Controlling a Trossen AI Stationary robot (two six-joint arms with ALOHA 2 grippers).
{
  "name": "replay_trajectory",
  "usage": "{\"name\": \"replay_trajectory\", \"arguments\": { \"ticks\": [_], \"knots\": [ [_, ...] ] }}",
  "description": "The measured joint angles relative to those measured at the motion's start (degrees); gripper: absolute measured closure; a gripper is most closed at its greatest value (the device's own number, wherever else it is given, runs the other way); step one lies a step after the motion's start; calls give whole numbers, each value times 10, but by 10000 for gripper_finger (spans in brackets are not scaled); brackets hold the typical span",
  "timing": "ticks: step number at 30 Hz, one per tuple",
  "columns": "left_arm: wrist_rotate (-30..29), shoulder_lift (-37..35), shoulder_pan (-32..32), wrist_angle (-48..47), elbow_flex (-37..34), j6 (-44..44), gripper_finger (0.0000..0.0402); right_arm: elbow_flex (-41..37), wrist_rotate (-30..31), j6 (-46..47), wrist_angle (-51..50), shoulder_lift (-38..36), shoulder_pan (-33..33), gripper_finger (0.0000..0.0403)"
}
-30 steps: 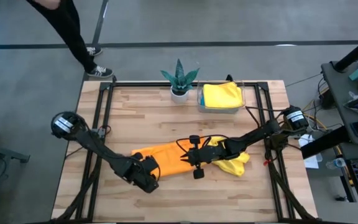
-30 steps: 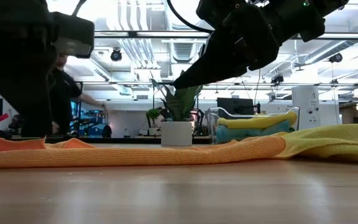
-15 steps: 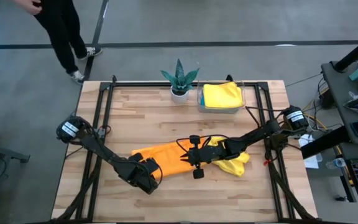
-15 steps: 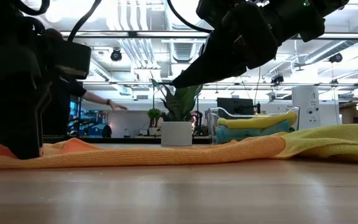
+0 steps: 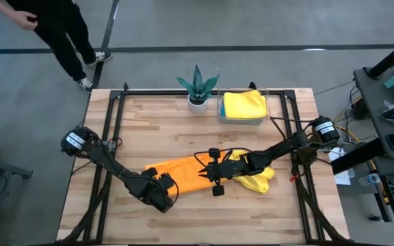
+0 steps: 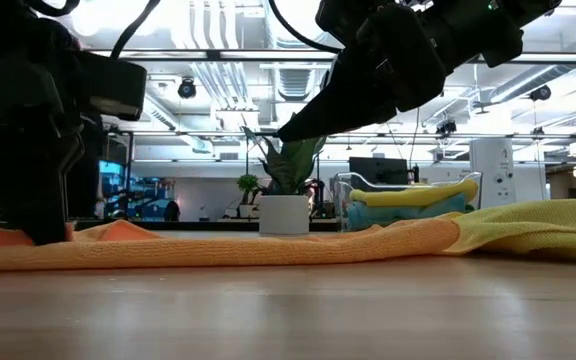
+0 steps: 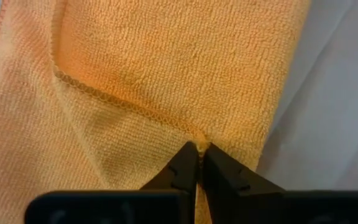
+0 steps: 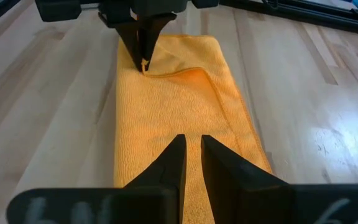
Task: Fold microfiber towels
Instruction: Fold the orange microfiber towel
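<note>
While the high view hid it, the left gripper (image 7: 198,151) pinched the orange towel's (image 7: 166,68) stitched hem; the right gripper (image 8: 191,144) hovered nearly closed, empty.

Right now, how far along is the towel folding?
Done: a yellow towel over a blue one lies folded in the clear tray. In hand: the left gripper is pinched shut on a hem of the orange towel; the right gripper hovers nearly closed, empty. Left: finishing that fold, then the crumpled yellow towel.
</note>
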Motion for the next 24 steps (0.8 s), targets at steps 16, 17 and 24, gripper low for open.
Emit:
{"name": "replay_trajectory", "arguments": {
  "ticks": [16,17,24],
  "knots": [
    [-26,-72,0,-170,0,-98,400,0,1,6,0,0,0,360],
    [-30,-75,0,-192,0,-107,400,0,1,6,0,0,0,360],
    [-70,-85,1,-238,0,-125,400,0,4,3,0,0,0,360]
  ]
}}
